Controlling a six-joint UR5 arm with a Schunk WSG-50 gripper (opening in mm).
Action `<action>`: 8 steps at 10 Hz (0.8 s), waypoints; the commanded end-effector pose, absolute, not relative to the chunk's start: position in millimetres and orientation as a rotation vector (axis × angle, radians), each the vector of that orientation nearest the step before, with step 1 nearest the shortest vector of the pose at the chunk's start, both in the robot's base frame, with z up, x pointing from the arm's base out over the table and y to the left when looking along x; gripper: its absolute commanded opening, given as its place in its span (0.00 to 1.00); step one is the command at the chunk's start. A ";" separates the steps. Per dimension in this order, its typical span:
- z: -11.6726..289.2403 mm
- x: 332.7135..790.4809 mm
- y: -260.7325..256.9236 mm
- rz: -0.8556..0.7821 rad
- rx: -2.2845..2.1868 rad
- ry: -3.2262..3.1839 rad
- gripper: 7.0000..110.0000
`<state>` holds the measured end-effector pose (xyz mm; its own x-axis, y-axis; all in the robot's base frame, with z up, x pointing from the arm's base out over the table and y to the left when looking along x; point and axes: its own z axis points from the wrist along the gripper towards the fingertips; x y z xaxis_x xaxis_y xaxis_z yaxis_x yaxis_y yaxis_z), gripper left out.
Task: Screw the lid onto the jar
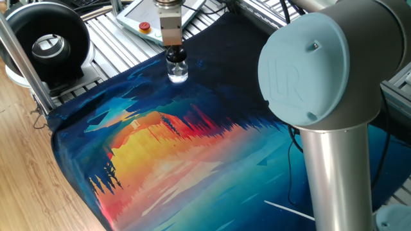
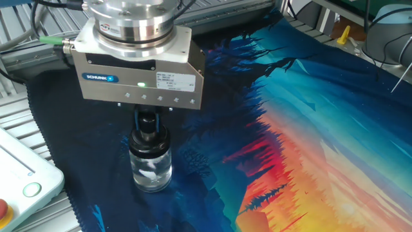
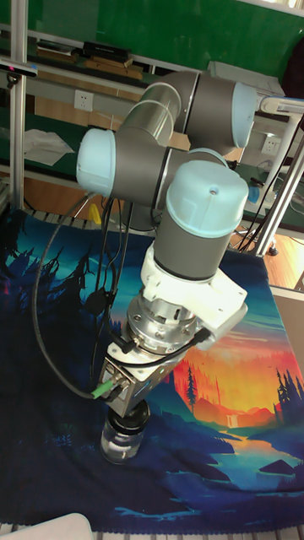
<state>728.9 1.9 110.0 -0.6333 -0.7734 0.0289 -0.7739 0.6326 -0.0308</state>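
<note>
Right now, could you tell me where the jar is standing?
The jar stands upright on the dark blue edge of the printed cloth, directly under the gripper, with the lid on its neck. In the other fixed view it sits lower left.

A: What do we have under everything?

B: We see a printed cloth [image 1: 167,154] over the table, dark blue at the edges with a sunset in orange and red and black tree shapes.

A: And at the far corner?

B: We find a pale control pendant [image 1: 138,16] with a red round button [image 1: 146,27], lying on a ribbed metal surface [image 1: 112,42]. Left of it we see a large black ring-shaped device [image 1: 45,42] with a silver centre.

A: Anything beyond the cloth?

B: Wooden flooring [image 1: 26,160] along one side.
</note>
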 end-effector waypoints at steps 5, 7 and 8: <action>104.8 731.3 -6.1 0.031 0.833 -3.025 0.00; 109.8 726.9 -11.7 0.056 0.767 -3.011 0.00; 118.8 726.3 -12.5 0.050 0.727 -2.993 0.00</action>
<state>728.6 -9.8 111.0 -0.8487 -0.5273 0.0414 -0.5284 0.8486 -0.0257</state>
